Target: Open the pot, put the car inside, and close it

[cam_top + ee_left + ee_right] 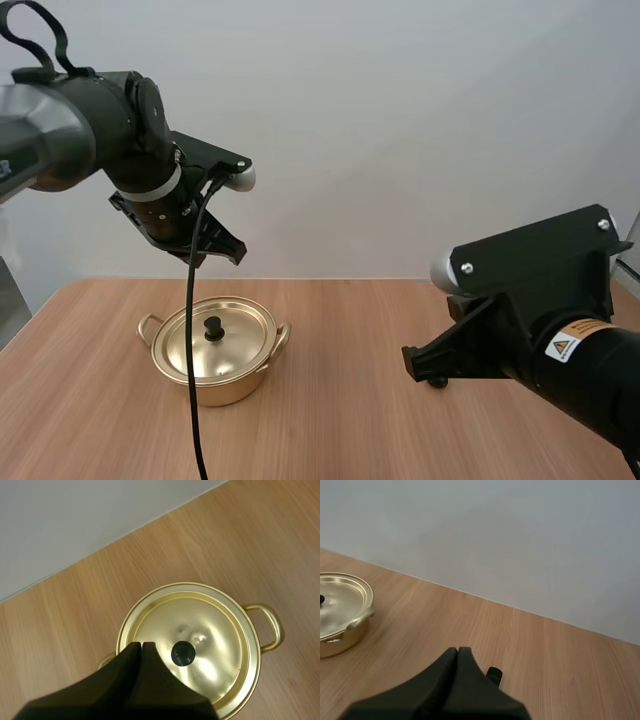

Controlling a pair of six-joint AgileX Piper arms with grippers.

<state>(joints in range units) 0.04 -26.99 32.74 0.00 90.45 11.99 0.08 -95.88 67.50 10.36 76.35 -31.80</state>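
1. The right gripper is hanging well above the table, its fingers lying pressed together and gripping nothing. A small black object, mostly hidden, is sitting just beside its tip.
2. The pot is standing on the table's left side, gleaming gold, with two loop handles. Its lid is resting on it, with a black knob on top.
3. The left gripper is hovering above the lid, fingers closed together and empty.

Wooden table, light brown grain; plain grey-white wall behind far edge.
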